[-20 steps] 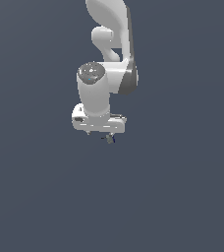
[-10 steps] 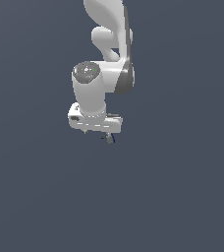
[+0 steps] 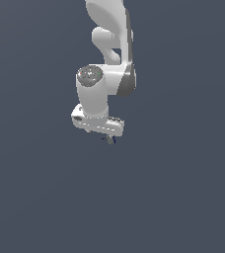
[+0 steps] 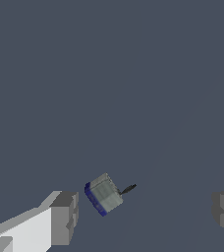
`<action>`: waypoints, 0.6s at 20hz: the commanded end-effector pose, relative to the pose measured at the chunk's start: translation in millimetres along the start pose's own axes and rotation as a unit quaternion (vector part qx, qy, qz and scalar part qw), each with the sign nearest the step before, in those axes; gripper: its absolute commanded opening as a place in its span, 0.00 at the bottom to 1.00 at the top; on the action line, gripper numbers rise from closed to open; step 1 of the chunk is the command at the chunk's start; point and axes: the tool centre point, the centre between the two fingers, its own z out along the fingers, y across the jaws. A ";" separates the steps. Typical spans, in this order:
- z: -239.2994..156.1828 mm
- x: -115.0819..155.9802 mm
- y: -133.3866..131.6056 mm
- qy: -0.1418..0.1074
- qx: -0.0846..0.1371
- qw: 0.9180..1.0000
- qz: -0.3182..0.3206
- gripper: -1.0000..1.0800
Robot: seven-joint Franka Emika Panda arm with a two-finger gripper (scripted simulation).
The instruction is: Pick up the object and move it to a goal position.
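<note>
Object (image 4: 103,194), boxy grey block (dark-blue edge, thin dark stem), untouched between wide-apart jaws

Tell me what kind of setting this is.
Likely a bare simulator scene: flat, featureless grey background, a plain white arm with its end effector open, and one tiny grey and dark-blue object between the fingers, untouched.

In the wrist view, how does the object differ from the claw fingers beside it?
The object is grey with a dark-blue face; the fingers are plain grey. The object sits tilted and shows whole; the fingers stand straight, cut by the frame edge. It touches neither finger. Both look blocky.
</note>
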 end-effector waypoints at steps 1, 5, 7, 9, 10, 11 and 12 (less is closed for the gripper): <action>4.9 -2.4 -2.3 0.001 0.001 1.000 0.024 0.96; 14.4 -7.4 -6.3 0.002 0.004 0.997 0.073 0.96; 19.6 -10.2 -8.3 0.002 0.005 0.995 0.100 0.96; 24.7 -13.0 -10.2 0.003 0.006 0.992 0.127 0.96; 27.3 -14.5 -11.1 0.003 0.007 0.990 0.141 0.96; 29.8 -15.9 -11.9 0.004 0.007 0.988 0.154 0.96; 32.2 -17.4 -12.7 0.004 0.008 0.986 0.168 0.96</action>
